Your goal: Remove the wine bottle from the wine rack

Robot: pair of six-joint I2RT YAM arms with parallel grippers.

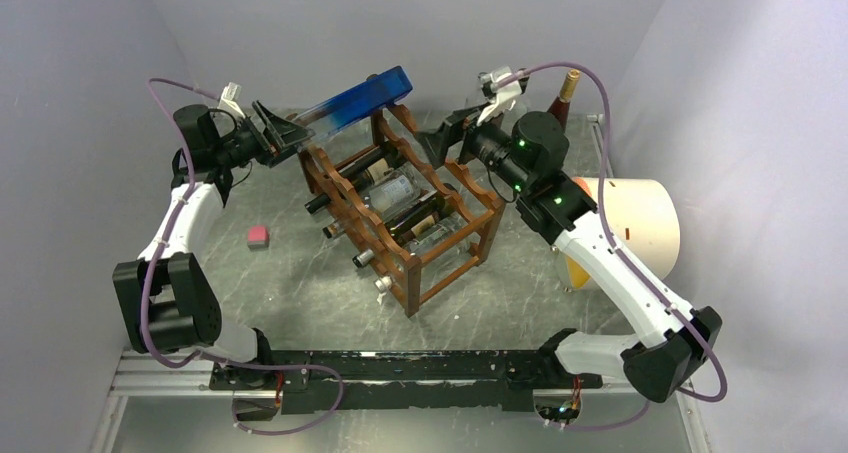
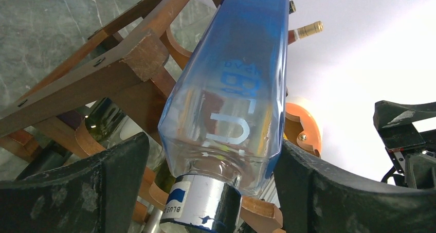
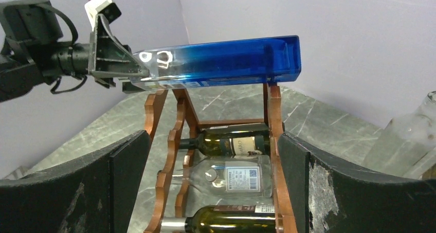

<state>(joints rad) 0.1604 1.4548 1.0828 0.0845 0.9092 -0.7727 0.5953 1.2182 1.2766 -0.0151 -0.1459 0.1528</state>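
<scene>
"Top external, biggest first: the wine rack?"
"Mid-table, other bottles lying in its tiers."
"The blue wine bottle?"
"Roughly level on the rack, blue end over the top rail. The left gripper is starting to close around its clear neck end."
"The right gripper?"
"Near the rack's far right side, fingers spread wide, empty."

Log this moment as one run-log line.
left gripper: starting to close around blue bottle neck end | blue bottle: resting on wine rack top | right gripper: open, empty, facing rack | other bottles: in rack tiers
</scene>
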